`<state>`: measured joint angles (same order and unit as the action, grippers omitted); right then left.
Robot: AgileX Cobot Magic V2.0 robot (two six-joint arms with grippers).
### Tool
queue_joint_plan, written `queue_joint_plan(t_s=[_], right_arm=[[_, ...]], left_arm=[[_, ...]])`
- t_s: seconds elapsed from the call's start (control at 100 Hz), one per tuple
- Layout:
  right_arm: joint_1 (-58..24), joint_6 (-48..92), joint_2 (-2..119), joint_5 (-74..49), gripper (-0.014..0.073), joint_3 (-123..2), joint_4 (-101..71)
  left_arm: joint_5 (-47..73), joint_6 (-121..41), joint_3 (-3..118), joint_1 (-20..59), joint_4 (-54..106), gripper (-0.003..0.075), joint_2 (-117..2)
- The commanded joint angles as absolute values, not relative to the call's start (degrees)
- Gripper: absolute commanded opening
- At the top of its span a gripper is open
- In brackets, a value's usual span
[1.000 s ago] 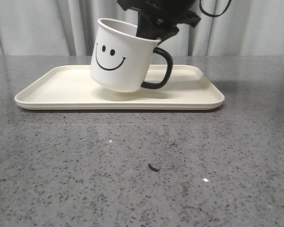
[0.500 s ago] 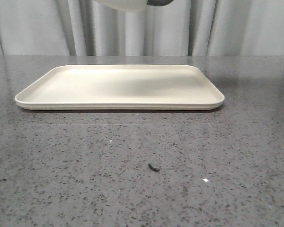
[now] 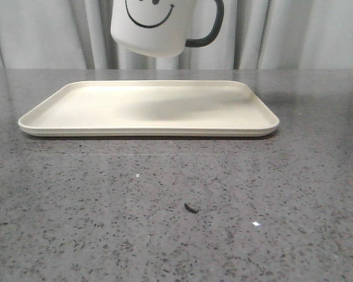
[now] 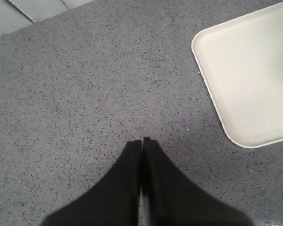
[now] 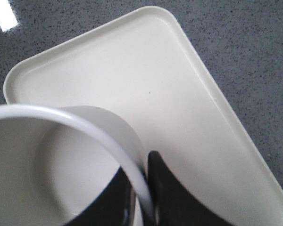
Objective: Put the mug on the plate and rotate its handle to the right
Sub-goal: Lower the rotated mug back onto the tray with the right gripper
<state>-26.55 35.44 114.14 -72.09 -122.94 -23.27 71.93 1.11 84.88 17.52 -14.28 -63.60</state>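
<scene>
Overhead, the mug (image 3: pixel 154 28) is being held by its rim above the plate (image 3: pixel 147 110), right gripper (image 5: pixel 142 188) clamped; left gripper (image 4: pixel 142 143) closed.

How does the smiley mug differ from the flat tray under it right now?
The white cylindrical smiley-face mug hangs in the air, tilted; the cream rectangular tray lies flat on the grey speckled table. The mug is tall and narrow, the tray low and much wider. The mug carries black markings; the tray is plain. Both are pale.
</scene>
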Motion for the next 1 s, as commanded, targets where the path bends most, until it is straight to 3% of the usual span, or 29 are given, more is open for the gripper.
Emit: queue_joint_plan(t_s=[0.0, 0.99], right_arm=[[-26.5, 36.4, 111.6, -76.7, -0.0091, -124.6, -24.8], [-27.6, 42.0, 117.1, -76.7, -0.0091, -122.8, -24.3]], left_arm=[[68.8, 1.7, 86.3, 17.4, -15.2, -0.0019, -62.5], [68.5, 1.7, 86.3, 17.4, -15.2, -0.0019, -62.5]])
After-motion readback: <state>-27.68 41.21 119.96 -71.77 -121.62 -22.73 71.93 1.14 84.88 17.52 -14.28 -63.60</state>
